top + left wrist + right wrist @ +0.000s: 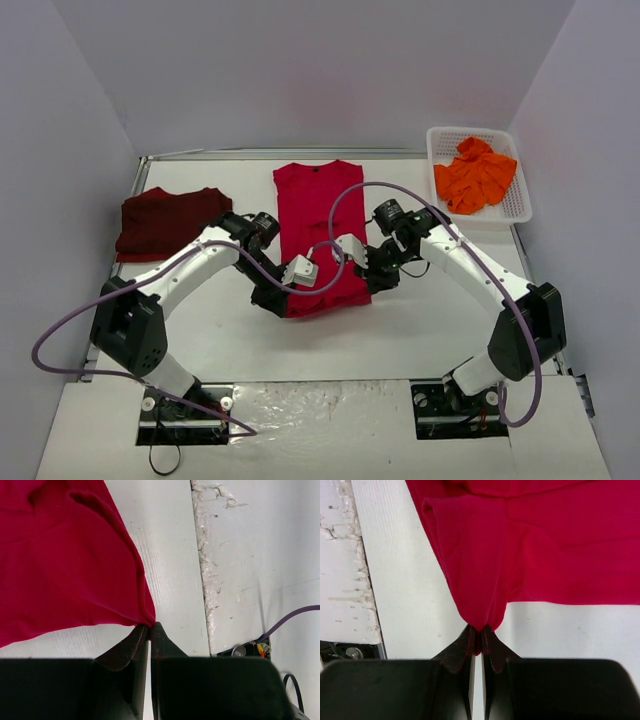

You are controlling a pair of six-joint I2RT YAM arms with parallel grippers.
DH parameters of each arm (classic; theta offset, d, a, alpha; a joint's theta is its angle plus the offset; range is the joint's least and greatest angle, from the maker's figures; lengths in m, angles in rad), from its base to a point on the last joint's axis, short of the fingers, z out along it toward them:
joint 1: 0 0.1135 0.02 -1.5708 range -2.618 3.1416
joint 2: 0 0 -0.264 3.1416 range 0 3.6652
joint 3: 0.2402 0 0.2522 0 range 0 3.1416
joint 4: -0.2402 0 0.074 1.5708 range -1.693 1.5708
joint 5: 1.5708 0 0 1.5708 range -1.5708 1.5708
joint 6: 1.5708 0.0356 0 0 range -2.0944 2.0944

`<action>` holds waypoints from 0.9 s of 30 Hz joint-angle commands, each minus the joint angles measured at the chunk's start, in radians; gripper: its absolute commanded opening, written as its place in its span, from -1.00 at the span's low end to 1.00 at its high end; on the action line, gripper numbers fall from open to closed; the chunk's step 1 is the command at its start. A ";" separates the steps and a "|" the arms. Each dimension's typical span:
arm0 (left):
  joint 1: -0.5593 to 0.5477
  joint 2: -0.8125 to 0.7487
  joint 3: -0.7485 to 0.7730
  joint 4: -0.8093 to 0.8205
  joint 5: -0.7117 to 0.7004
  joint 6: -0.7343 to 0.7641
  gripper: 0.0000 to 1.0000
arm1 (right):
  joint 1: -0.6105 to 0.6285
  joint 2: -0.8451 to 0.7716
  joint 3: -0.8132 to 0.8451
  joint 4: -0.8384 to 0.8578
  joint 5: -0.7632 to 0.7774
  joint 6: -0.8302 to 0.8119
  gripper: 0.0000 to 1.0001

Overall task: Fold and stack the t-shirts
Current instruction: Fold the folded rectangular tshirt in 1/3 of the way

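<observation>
White tabletop [400, 335] is carrying the bright red t-shirt [318, 200] at its middle, long axis running near to far, collar at the far end. Left gripper [150, 626] and right gripper [480, 629] are each pinching a near hem corner, jaws closed on cloth. Three shirts are showing: the maroon t-shirt [165, 222] is lying folded at left, and the orange t-shirt [475, 178] is sitting crumpled in one basket [470, 132]. From above, both grippers are covering parts of the near hem.

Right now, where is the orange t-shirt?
In the top view, the orange t-shirt lies inside the white basket at the far right corner, right of the red t-shirt.
</observation>
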State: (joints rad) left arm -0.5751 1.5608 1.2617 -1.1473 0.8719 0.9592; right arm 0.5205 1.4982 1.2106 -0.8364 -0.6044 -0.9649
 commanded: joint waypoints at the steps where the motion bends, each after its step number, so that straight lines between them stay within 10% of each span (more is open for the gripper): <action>1: 0.004 0.001 0.060 -0.045 -0.033 -0.002 -0.95 | -0.010 0.017 0.056 -0.044 0.037 0.003 -1.00; 27: 0.075 0.160 0.334 -0.154 -0.137 0.038 -0.95 | -0.086 0.207 0.282 0.025 0.071 -0.028 -1.00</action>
State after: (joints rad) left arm -0.5148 1.7115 1.5482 -1.2331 0.7506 0.9665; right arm 0.4473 1.6833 1.4475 -0.8021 -0.5583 -0.9745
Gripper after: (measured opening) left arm 0.034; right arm 0.022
